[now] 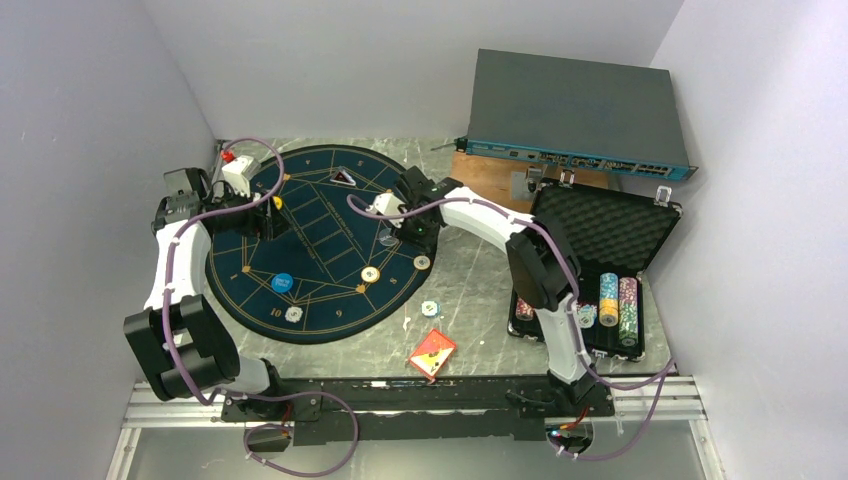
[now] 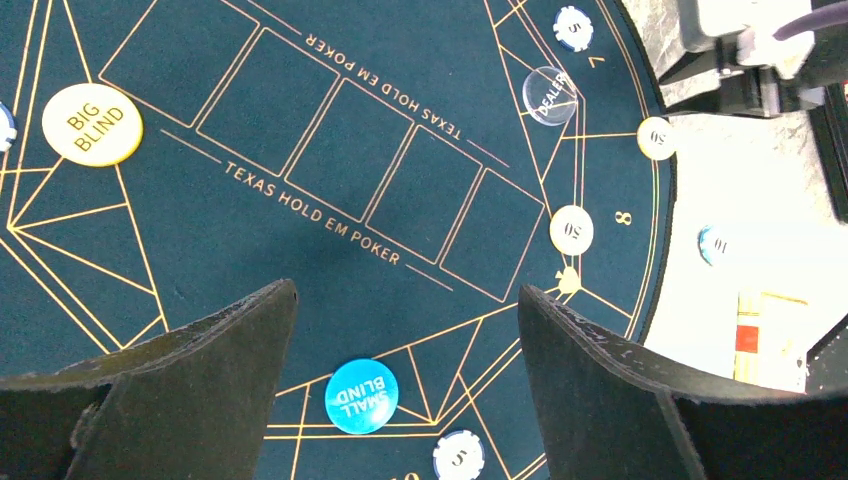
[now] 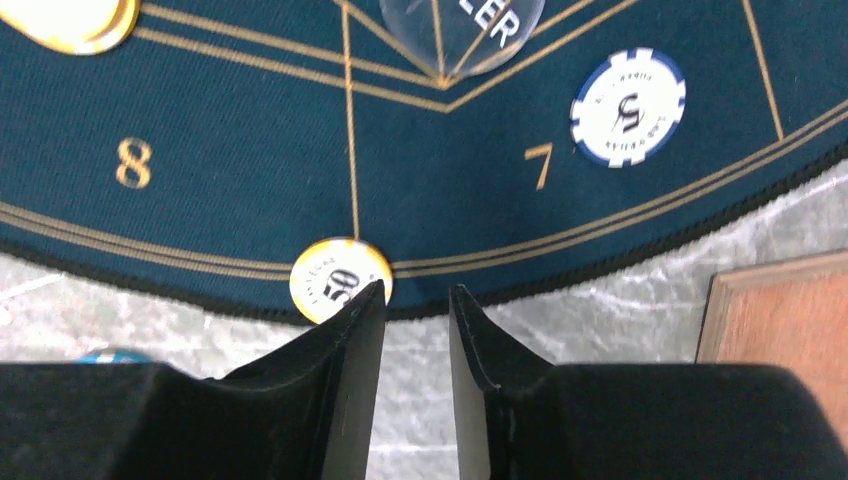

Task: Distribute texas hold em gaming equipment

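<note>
One 50 chip on the mat edge, at right gripper tip.
Right jaws closed, empty, chip just outside one finger; left gripper spread wide, empty.

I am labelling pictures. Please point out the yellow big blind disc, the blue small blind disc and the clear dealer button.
yellow big blind disc [image 2: 92,124], left wrist view, printed middle.
blue small blind disc [image 2: 362,396], left wrist view, printed middle.
clear dealer button [image 2: 551,95], left wrist view, its lettering.

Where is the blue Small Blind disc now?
Top view: the blue Small Blind disc lies on the near-left part of the navy mat, just beyond a whitish chip.
</note>
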Action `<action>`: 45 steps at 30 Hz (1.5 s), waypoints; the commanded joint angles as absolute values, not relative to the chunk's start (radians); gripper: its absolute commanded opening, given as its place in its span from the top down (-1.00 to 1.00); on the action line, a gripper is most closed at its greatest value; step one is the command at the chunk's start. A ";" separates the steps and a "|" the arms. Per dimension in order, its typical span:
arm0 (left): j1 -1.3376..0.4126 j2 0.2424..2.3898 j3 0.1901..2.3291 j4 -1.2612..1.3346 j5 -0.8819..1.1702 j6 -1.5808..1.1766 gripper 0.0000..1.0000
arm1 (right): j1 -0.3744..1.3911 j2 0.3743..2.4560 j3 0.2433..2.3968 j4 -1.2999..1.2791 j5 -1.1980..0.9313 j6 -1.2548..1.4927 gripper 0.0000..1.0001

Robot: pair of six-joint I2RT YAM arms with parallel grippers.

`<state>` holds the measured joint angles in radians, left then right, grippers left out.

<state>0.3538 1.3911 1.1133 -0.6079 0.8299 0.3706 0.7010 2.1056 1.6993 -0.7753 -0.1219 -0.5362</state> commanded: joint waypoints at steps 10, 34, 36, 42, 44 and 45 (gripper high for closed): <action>0.362 1.387 1.150 -0.610 0.848 0.402 -0.75 | 0.696 2.078 1.769 -0.804 -0.220 -0.500 -0.18; 0.374 1.368 1.144 -0.598 0.873 0.380 -0.75 | 0.703 2.180 1.716 -0.846 -0.231 -0.522 -0.42; 0.375 1.363 1.140 -0.600 0.872 0.377 -0.75 | 0.708 2.186 1.706 -0.825 -0.212 -0.522 -0.34; 0.387 1.341 1.137 -0.628 0.865 0.406 -0.75 | 0.720 2.189 1.698 -0.806 -0.183 -0.519 0.12; 0.397 1.338 1.139 -0.634 0.869 0.411 -0.75 | 0.721 2.178 1.703 -0.798 -0.175 -0.518 0.17; 0.401 1.338 1.141 -0.638 0.874 0.412 -0.75 | 0.721 2.176 1.712 -0.799 -0.169 -0.514 0.19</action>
